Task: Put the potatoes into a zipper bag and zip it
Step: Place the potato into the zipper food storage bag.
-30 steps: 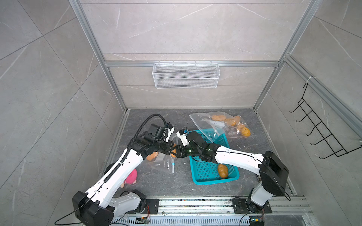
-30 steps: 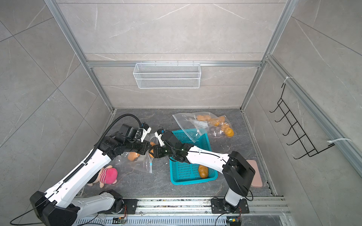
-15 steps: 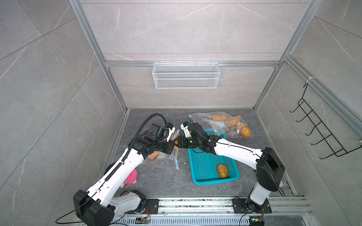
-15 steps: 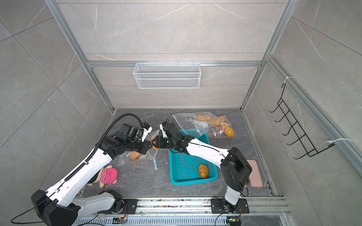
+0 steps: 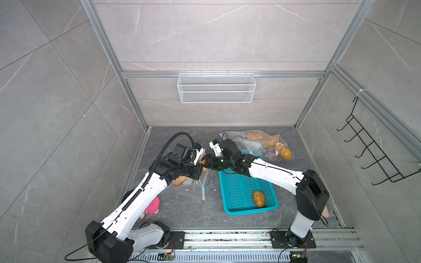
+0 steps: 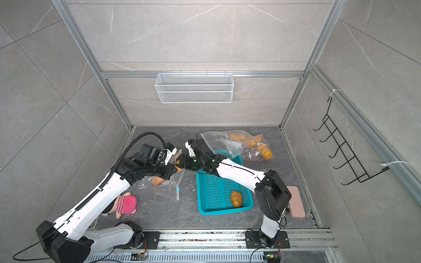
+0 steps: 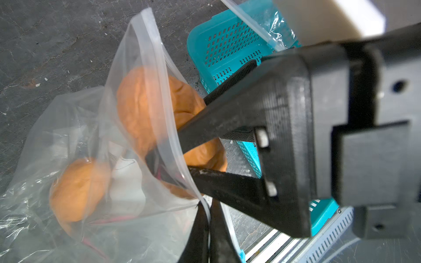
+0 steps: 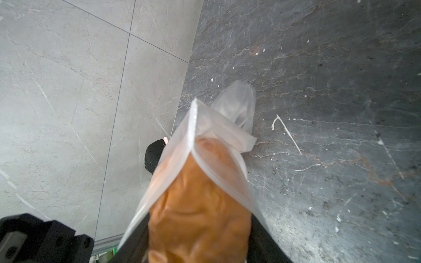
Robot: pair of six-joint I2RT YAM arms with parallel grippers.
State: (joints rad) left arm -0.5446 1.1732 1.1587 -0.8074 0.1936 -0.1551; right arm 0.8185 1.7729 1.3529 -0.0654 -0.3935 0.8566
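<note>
The right gripper (image 5: 204, 164) reaches into the mouth of the zipper bag (image 5: 192, 190) with a long potato (image 8: 198, 216) between its fingers. One finger lies along each flank, touching it. The potato's front end is past the bag's rim and its rear end is outside. The left gripper (image 7: 206, 211) is pinched tight on the rim itself and lifts that edge off the floor, and the mouth gapes toward the right gripper. The two grippers sit nose to nose, almost touching.

The bag lies on the dark stone floor (image 5: 193, 214), near the aluminium rail (image 5: 134, 164) at the foot of the left wall, and the left arm covers part of it. Its mouth faces the teal basket (image 5: 250, 210), with a narrow strip of bare floor between them. The blue zip slider (image 5: 203, 189) sits partway along the rim. Bare floor lies in front of both bag and basket.

Counted: one potato is in the right gripper's grip. A second potato (image 7: 77, 193) lies deep inside the same bag. A third potato (image 5: 259, 198) lies alone in the basket's near corner. At least four more potatoes (image 5: 284, 153) are in a heap of clear bags (image 5: 230, 139) at the back, too overlapped to count exactly. That heap overlaps the basket's far corner. There is one pink plush toy (image 6: 126, 203) under the left arm, one white wire basket (image 5: 216, 87) on the back wall, and one flat pink pad (image 6: 295, 201) beside the right arm's base.
</note>
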